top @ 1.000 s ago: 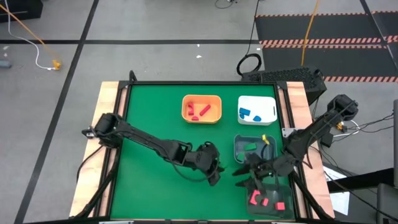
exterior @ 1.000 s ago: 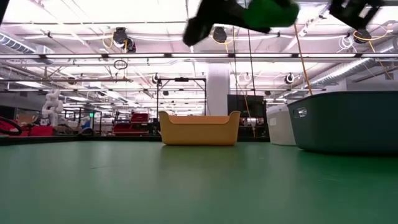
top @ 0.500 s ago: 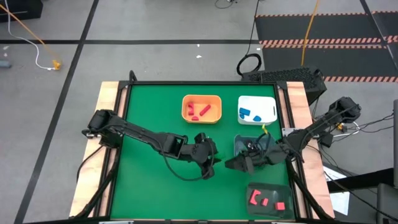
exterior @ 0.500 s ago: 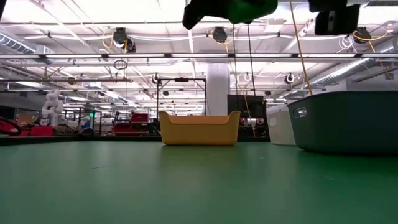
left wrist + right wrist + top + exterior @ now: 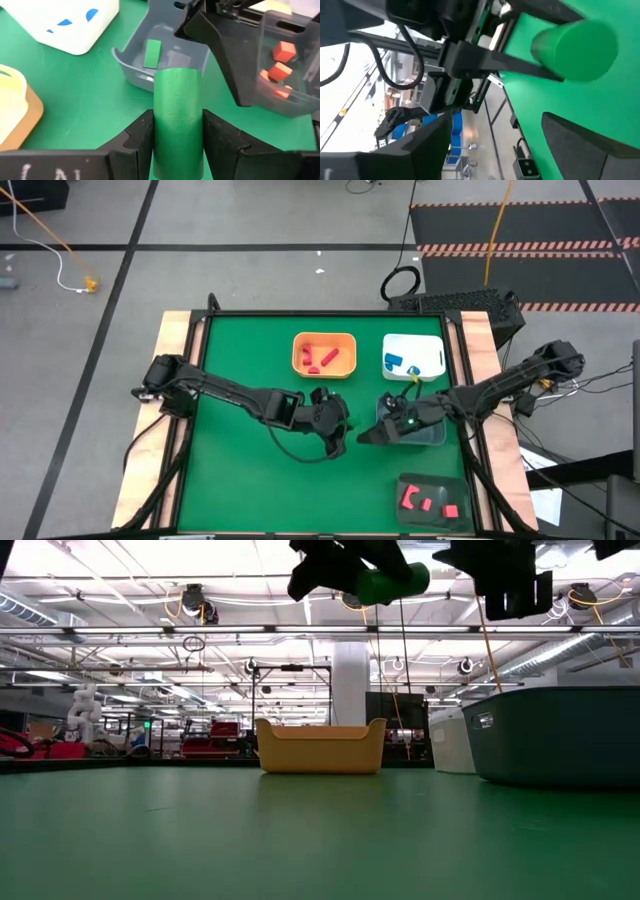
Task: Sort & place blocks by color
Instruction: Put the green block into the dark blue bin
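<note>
We had the green table [image 5: 240, 470] with the bins along the back and right: orange bin [image 5: 324, 355] with red blocks [image 5: 322, 357], white bin [image 5: 413, 356] with blue blocks [image 5: 400, 364], grey bin [image 5: 172, 57] with a flat green block [image 5: 152, 53] inside. Above mid-table, our left gripper [image 5: 177, 131] was clamped on a green cylinder [image 5: 177, 115], held in the air beside the grey bin. Our right gripper [image 5: 368, 436] faced it with fingers spread, holding nothing.

Green cylinder block [image 5: 177, 117] — orange bin [image 5: 324, 355], white bin [image 5: 413, 356], green table [image 5: 240, 470].
</note>
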